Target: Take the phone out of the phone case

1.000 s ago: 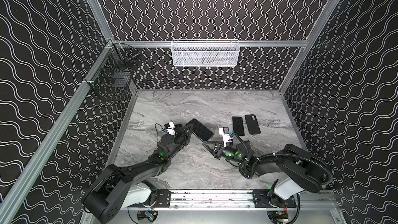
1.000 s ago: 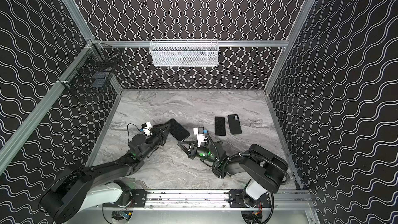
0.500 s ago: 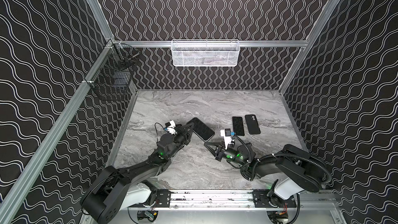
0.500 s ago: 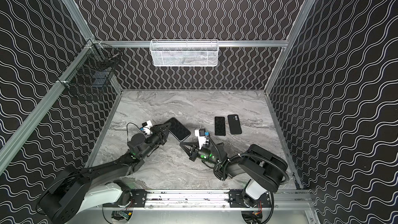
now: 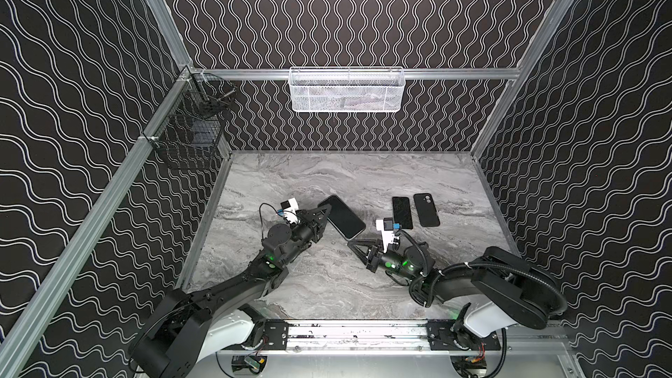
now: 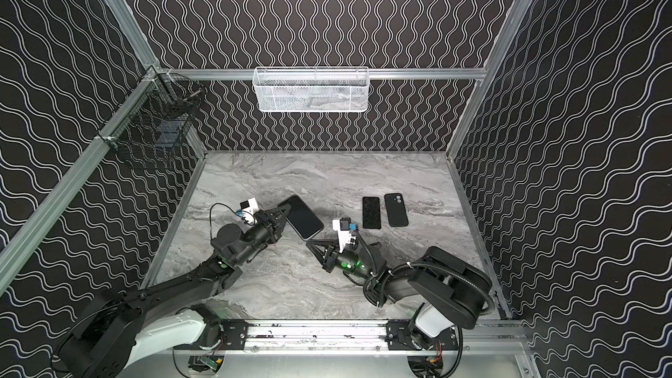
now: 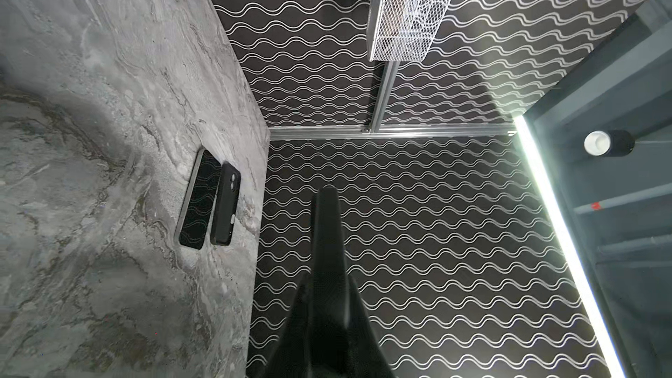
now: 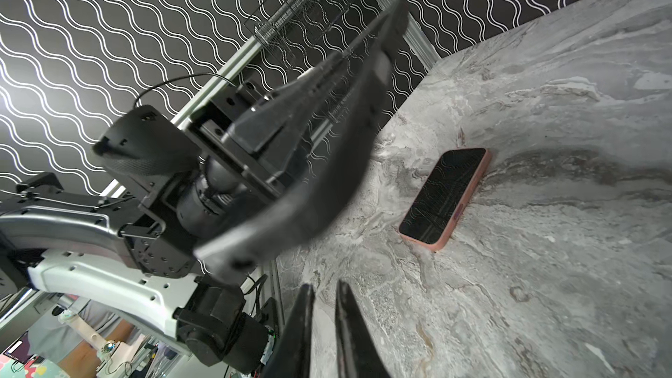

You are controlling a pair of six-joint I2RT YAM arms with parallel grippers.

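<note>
No text, label, brand, number or sign can be read in any view. The only candidate is a small red mark [image 7: 595,206] on the grey panel [image 7: 618,190] just beyond the light strip [image 7: 556,212] in the left wrist view. It is too small to make out as a letter or a figure.
</note>
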